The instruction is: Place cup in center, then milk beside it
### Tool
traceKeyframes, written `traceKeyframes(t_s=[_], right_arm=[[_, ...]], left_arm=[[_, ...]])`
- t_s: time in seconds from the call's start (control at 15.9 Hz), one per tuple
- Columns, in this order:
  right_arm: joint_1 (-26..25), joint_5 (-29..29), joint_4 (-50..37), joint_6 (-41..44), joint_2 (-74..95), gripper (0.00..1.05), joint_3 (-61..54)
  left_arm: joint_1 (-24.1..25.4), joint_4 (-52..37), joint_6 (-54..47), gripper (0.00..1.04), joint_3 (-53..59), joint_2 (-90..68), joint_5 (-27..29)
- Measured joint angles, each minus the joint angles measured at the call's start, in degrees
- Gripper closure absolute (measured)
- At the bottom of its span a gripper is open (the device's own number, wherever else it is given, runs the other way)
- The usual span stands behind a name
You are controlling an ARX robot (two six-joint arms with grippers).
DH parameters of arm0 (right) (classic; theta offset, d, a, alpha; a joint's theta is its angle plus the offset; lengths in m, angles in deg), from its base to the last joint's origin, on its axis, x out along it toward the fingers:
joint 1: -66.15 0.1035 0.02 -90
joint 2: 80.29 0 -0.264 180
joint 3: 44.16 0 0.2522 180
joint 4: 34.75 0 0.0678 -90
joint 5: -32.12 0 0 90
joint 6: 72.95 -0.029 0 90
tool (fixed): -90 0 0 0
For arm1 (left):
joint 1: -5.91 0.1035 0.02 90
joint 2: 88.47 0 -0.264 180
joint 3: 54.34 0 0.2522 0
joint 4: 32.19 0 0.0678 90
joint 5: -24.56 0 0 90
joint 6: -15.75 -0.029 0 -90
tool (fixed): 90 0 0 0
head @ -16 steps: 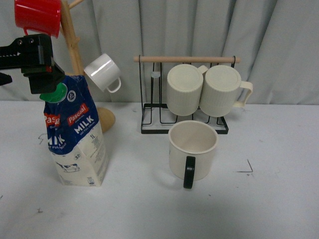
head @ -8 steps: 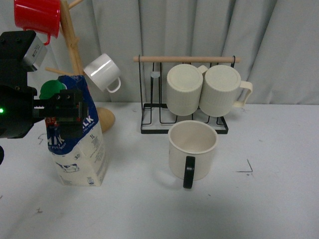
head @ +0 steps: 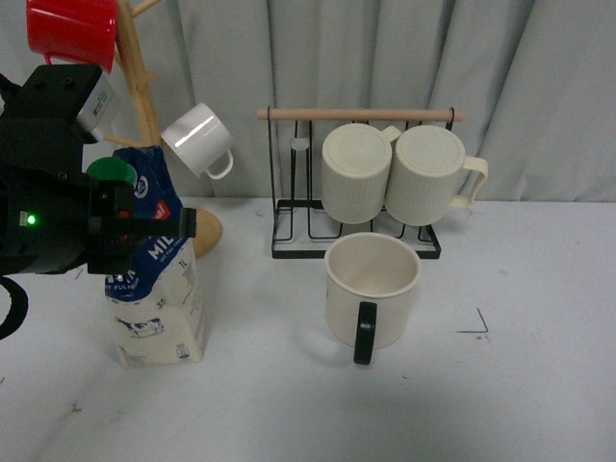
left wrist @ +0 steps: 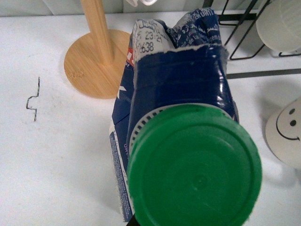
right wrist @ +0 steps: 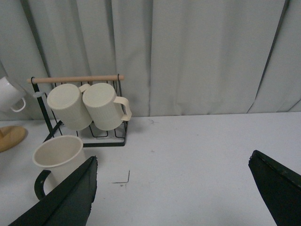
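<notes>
White table (head: pixel 539 385) | left arm (head: pixel 48 207) level against milk (head: pixel 159 318) top (left jaws: cannot tell) | right jaws apart

Bare table (head: pixel 265 337) between milk (head: pixel 159 308) and cup (head: pixel 372 289); mug tree (head: pixel 143 106) close behind milk, rack (head: pixel 289 115) behind cup.

Staged lab setup: grey curtain (head: pixel 385 58), pen-marked white table (head: pixel 539 385).

Cream cup (head: pixel 372 289) stands right of green-capped milk (head: pixel 159 306).
</notes>
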Motion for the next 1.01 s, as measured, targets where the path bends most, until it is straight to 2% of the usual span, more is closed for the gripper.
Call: traceKeyframes(t_s=[0.19, 0.44, 1.01], right_arm=[[0.00, 0.00, 0.00, 0.00, 0.00, 0.06, 0.00], [0.00, 0.00, 0.00, 0.00, 0.00, 0.06, 0.00], [0.00, 0.02, 0.00, 0.00, 0.00, 0.06, 0.00]], left_arm=[[-3.58, 2.49, 0.02, 1.02, -1.77, 1.79, 0.61], [-8.28, -0.85, 0.22, 1.02, -6.36, 1.49, 3.10], [-13.00, -5.29, 0.66, 1.02, -9.11, -7.54, 6.03]])
